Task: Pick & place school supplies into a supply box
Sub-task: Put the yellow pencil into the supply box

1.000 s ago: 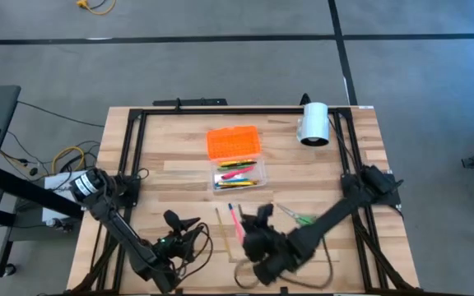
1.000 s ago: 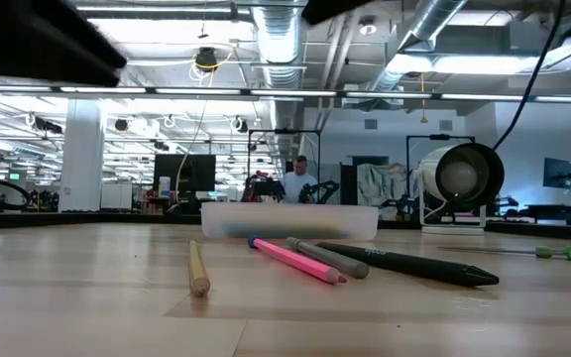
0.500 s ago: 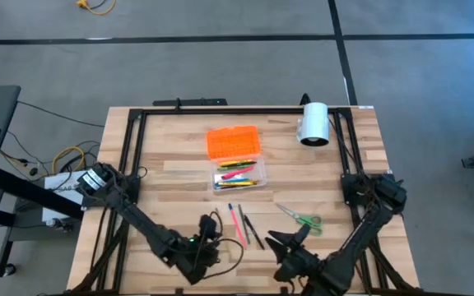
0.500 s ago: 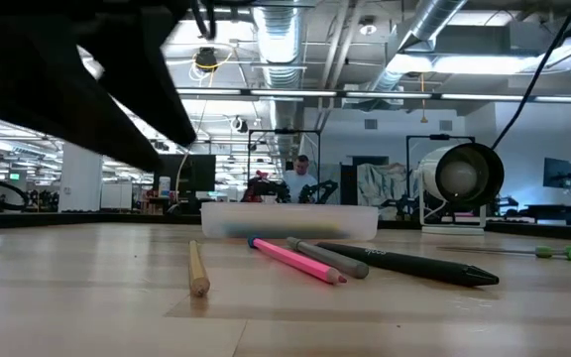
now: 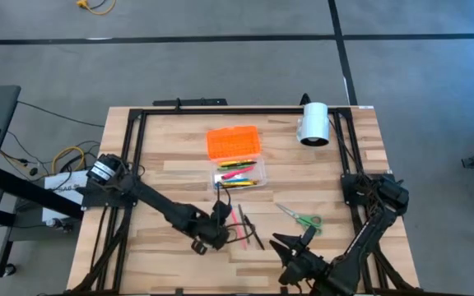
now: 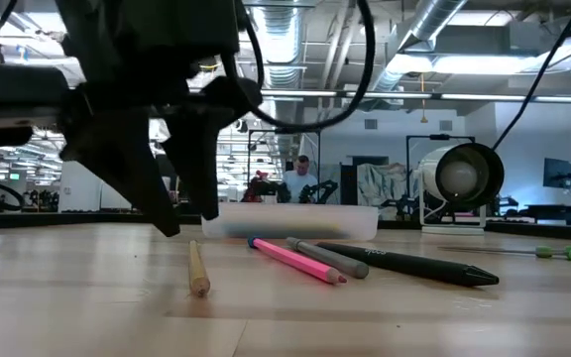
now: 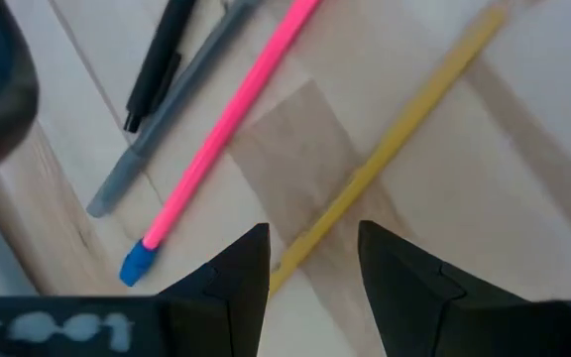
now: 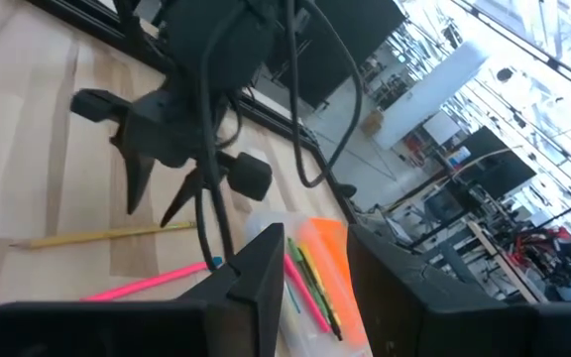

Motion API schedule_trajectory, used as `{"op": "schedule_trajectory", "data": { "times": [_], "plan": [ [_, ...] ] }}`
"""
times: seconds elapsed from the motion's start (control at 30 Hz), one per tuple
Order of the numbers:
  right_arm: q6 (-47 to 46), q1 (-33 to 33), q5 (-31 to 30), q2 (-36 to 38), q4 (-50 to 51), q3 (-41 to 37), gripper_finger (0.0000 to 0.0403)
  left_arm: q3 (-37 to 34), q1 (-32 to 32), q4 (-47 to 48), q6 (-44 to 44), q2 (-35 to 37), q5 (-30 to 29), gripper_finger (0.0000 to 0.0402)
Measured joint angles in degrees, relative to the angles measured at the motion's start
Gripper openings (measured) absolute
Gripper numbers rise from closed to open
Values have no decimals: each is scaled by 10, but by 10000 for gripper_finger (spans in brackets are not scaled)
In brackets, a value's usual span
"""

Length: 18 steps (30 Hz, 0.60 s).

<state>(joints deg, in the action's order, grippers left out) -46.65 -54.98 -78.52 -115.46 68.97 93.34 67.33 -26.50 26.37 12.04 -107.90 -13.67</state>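
Left gripper [image 7: 310, 260] poised fingers-down over yellow pencil [image 7: 395, 139], jaws parted, nothing held, pencil shaft lying between the fingertips in the left wrist view, not yet touched by the look of the low view. Pink pen [image 7: 228, 124], grey pen [image 7: 171, 124] and black pen [image 7: 162, 55] just beside, to the right of the gripper. Supply box [image 5: 239, 177] beyond those, lid [image 5: 234, 141] off behind it, several pens already inside. Green-handled scissors [image 5: 300, 218] well apart toward right gripper [image 5: 296, 245], parked near table front, jaws apart, empty. Pencil likely light, stiff, prone to rolling; best pinched mid-shaft. Bare wood on the gripper's near side, pens crowding the right side.
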Motion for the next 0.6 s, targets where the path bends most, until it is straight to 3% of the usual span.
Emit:
{"op": "schedule_trajectory", "data": {
  "times": [0.23, 0.6],
  "plan": [
    [0, 5, -1, 0, 0, -20, 108, 0, 22, -5, 50, 0, 29, 146],
    [0, 7, -2, 0, -2, -23, 108, 0, 43, -10, 58, 0, 90, 146]
  ]
}}
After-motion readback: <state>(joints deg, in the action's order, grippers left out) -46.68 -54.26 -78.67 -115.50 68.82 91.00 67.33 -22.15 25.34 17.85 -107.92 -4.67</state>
